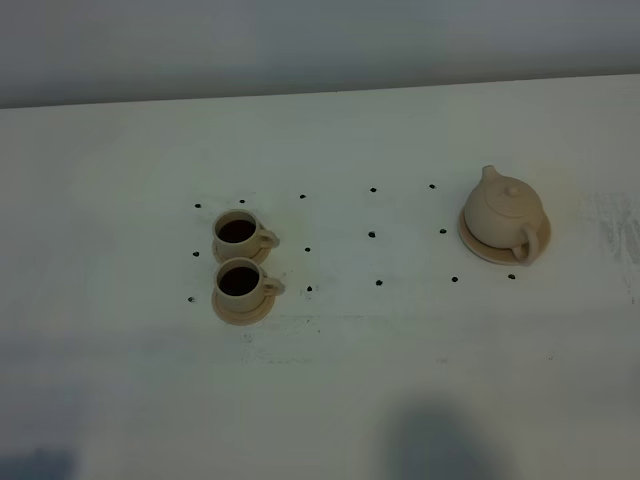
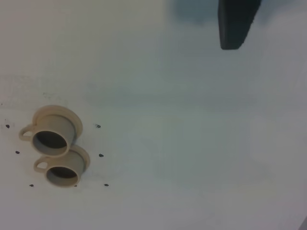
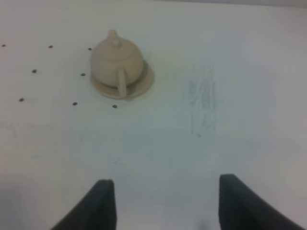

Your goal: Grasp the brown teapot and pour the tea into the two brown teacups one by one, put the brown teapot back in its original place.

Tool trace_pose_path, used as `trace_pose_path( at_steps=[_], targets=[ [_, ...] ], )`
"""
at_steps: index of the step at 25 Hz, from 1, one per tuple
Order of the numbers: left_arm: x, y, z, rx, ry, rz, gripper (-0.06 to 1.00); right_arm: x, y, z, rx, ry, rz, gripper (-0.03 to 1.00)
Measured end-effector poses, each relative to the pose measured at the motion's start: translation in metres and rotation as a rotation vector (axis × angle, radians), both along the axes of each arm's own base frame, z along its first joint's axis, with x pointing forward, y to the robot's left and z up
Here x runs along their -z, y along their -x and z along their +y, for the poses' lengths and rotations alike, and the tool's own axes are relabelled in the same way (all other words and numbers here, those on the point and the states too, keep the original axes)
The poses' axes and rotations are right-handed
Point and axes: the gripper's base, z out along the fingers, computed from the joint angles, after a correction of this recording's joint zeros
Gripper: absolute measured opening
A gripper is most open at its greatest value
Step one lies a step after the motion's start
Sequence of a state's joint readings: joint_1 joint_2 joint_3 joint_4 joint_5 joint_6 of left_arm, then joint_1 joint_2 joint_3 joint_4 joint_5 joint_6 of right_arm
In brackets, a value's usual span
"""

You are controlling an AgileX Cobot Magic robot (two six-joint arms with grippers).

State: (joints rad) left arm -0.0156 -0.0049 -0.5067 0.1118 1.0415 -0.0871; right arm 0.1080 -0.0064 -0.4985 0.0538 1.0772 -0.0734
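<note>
The brown teapot (image 1: 505, 208) stands upright on its original place, a wide tan disc (image 1: 476, 243), at the right of the white table, with its handle toward the front. It shows again as the teapot (image 3: 116, 58) on the disc (image 3: 146, 80) in the right wrist view. My right gripper (image 3: 168, 207) hangs open and empty well short of it. The two brown teacups (image 1: 237, 233) (image 1: 240, 281) sit on small saucers at the left, one behind the other, both holding dark liquid. Of my left gripper only one dark finger (image 2: 235, 26) shows, far from the cups (image 2: 52, 136) (image 2: 64, 170).
Small black dots (image 1: 372, 234) mark a grid across the table's middle. A scuffed patch (image 1: 612, 225) lies right of the teapot. The table's back edge (image 1: 300, 95) meets a grey wall. A dark shadow (image 1: 440, 440) falls on the front.
</note>
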Motion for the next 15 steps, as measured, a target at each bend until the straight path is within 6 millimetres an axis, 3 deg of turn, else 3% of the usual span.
trace_pose_path(
  at_steps=[15],
  targets=[
    [0.0000, 0.0000, 0.0000, 0.000, 0.000, 0.000, 0.61, 0.0000, 0.0000, 0.0000, 0.000, 0.000, 0.000, 0.50]
  ],
)
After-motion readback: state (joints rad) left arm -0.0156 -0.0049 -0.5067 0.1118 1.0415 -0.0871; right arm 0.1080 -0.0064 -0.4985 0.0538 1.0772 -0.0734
